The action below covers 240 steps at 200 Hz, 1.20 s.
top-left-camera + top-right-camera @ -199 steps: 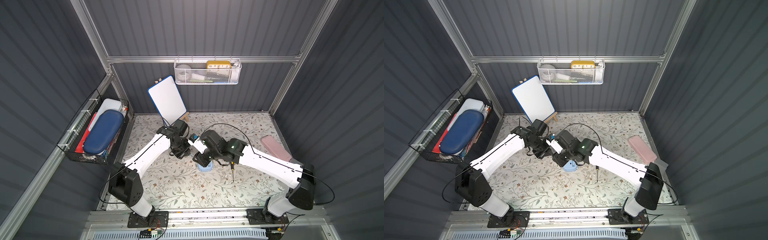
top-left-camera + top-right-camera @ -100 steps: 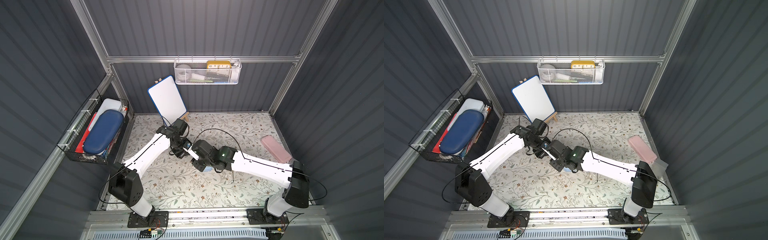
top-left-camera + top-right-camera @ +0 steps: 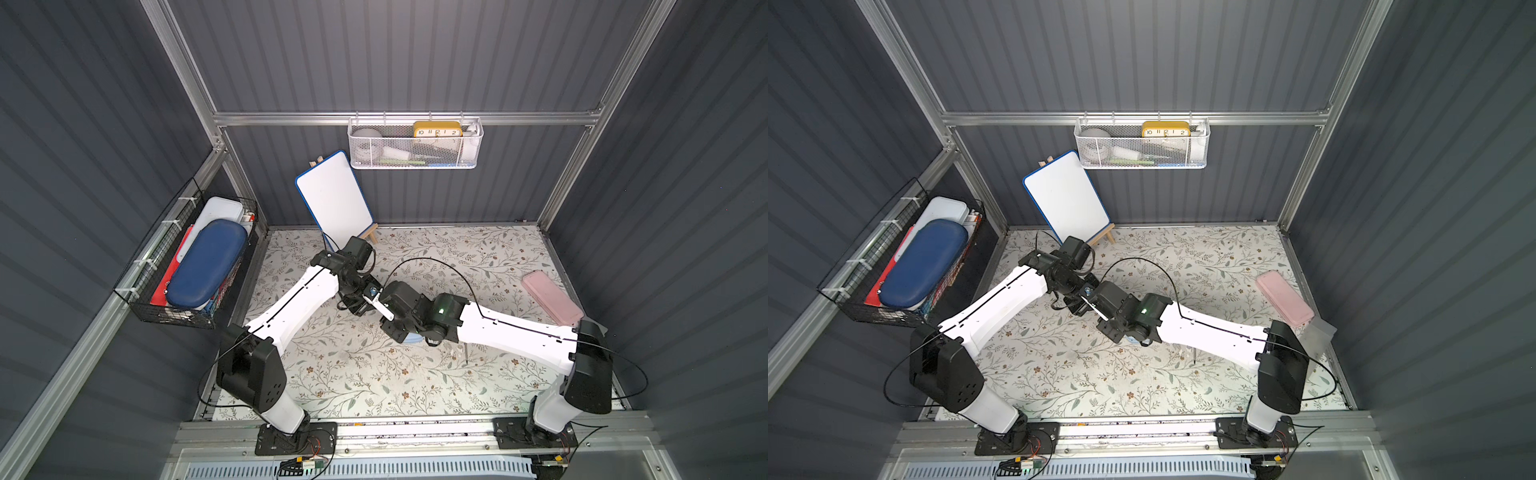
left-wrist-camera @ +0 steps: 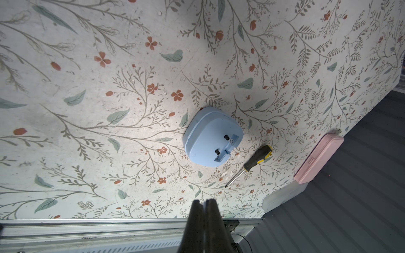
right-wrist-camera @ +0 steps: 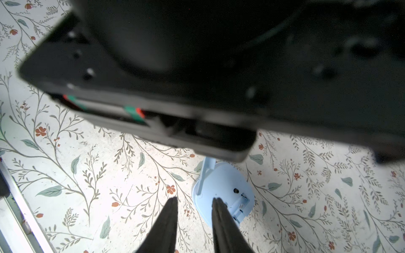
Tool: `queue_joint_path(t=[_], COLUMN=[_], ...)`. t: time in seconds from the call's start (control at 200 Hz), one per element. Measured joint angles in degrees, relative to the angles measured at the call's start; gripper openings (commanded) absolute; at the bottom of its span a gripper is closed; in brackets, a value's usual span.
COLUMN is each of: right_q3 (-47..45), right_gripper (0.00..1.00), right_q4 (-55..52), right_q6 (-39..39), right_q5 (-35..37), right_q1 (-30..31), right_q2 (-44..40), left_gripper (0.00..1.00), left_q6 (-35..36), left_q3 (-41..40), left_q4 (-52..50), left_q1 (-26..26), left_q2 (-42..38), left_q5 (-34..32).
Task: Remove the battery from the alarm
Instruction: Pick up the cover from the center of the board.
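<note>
Our right pincer (image 5: 194,199) is above the alarm (image 4: 212,135) beside the left pincer (image 4: 205,200), its jaws part-open and empty. The left one is closed on a thin light-blue piece, likely the battery cover. The alarm lies face-down on the tabletop (image 4: 87,109). We cannot spot the battery, so removal looks unfinished.

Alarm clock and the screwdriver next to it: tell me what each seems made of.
Alarm clock: likely moulded plastic, matte light blue, with visible seams and rounded corners. Screwdriver: thin grey shaft, apparently metal; black-and-yellow handle, probably plastic or rubber.
</note>
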Motion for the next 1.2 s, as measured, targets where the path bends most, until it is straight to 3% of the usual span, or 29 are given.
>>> queue_joint_path(t=[0.375, 0.525, 0.675, 0.765, 1.201], right_q3=[-0.3, -11.6, -24.1, -27.2, -27.3], right_gripper=[0.36, 0.44, 0.44, 0.43, 0.40], right_q4=[1.0, 11.3, 22.3, 26.9, 31.3], right_q6=[0.6, 2.5, 3.2, 3.2, 2.8], right_q5=[1.4, 3.9, 6.6, 7.2, 2.2], right_q1=[0.4, 0.8, 0.7, 0.6, 0.6], right_q2=[0.1, -6.4, -17.1, -20.3, -17.4], left_gripper=[0.00, 0.00, 0.00, 0.00, 0.00], left_q6=[0.7, 0.9, 1.8, 2.4, 3.5], left_q3=[0.0, -0.9, -1.2, -1.2, -1.2], left_q4=[0.1, 0.9, 1.6, 1.8, 2.0], left_q1=[0.4, -0.4, -0.4, -0.4, -0.4], left_q2=[0.0, -0.5, -0.5, -0.5, -0.5], left_q5=[0.5, 3.5, 6.3, 7.2, 9.6])
